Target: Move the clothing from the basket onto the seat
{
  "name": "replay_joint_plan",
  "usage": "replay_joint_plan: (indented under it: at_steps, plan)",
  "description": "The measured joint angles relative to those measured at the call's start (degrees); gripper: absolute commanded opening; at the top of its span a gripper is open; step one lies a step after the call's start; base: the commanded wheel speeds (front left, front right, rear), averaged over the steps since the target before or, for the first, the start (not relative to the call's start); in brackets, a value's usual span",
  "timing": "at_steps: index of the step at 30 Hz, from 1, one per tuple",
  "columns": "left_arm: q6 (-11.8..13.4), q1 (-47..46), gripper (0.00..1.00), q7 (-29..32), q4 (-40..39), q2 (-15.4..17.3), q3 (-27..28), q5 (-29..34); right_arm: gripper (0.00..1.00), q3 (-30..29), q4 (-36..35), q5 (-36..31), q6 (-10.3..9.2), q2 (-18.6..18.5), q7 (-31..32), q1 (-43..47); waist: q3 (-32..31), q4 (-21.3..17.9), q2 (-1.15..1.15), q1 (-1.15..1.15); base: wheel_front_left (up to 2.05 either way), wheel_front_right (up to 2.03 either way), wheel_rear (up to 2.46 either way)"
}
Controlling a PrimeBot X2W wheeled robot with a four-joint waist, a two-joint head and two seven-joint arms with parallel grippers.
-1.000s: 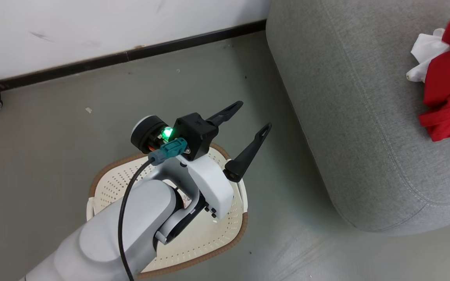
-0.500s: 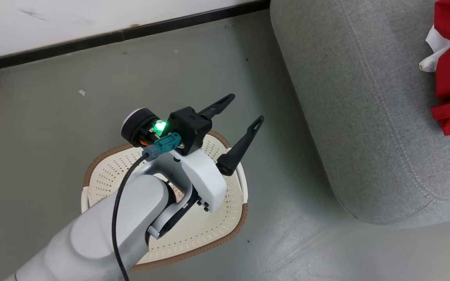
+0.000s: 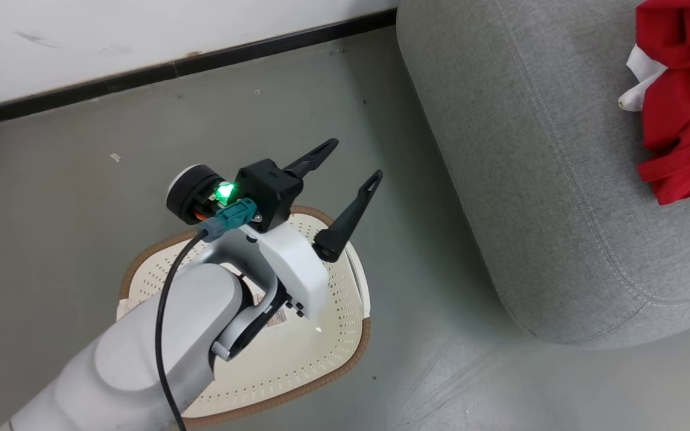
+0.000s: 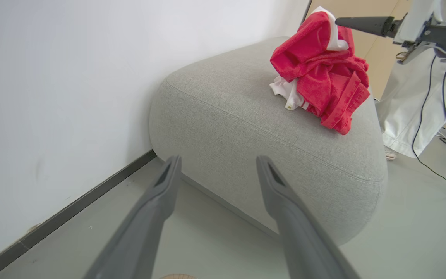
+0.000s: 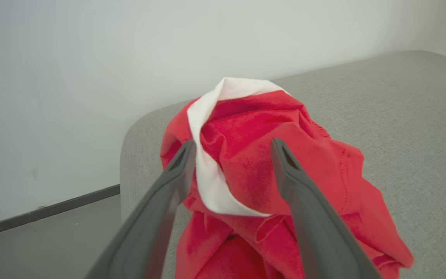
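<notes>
Evidently to grasp it on the seat, the right end effector stands spread around the red clothing; the left end effector hangs open above the basket.

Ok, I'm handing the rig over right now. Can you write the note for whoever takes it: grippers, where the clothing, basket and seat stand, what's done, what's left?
Left gripper: open, holding nothing, above the basket.
Right gripper: open, fingers either side of the top of the clothing, not pinching it as far as I can tell.
Clothing: red heap lying on the seat.
Done: the visible part of the basket holds no clothing; the left forearm hides the rest.
Left: grasp the clothing with the right gripper and check the hidden part of the basket.
</notes>
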Motion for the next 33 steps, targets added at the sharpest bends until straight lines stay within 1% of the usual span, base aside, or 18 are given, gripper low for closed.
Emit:
replay_joint_plan:
  at_steps: [4,15,18,25,33]
  plan:
    - [0.0,0.1,1.00,-0.5,1.0,0.9,0.3,-0.2,1.00,-2.8,-2.2,-0.9,0.00,0.4,0.0,1.3,-0.9,-0.4,0.00,0.00,0.00,0.00,0.00]
    - [0.3,2.2,1.00,-4.1,3.2,1.4,3.1,-0.8,1.00,-8.8,-8.9,-5.8,0.00,2.2,-0.1,6.8,-4.5,-0.8,0.00,0.00,0.00,0.00,0.00]
    - [0.6,3.0,1.00,-5.2,4.0,1.8,4.2,-1.2,1.00,-9.2,-10.8,-7.4,0.00,3.3,-0.1,8.4,-5.7,-0.7,0.00,0.00,0.00,0.00,0.00]
    - [1.8,6.0,1.00,-6.7,6.3,2.9,6.5,-3.2,1.00,-9.4,-15.6,-8.5,0.00,6.8,-0.1,13.0,-8.5,0.1,0.00,0.00,0.00,0.00,0.00]
    - [3.3,9.4,1.00,-8.9,8.2,3.9,9.2,-5.2,1.00,-9.7,-20.3,-11.0,0.00,9.0,-0.2,17.6,-11.8,1.5,0.00,0.00,0.00,0.00,0.00]
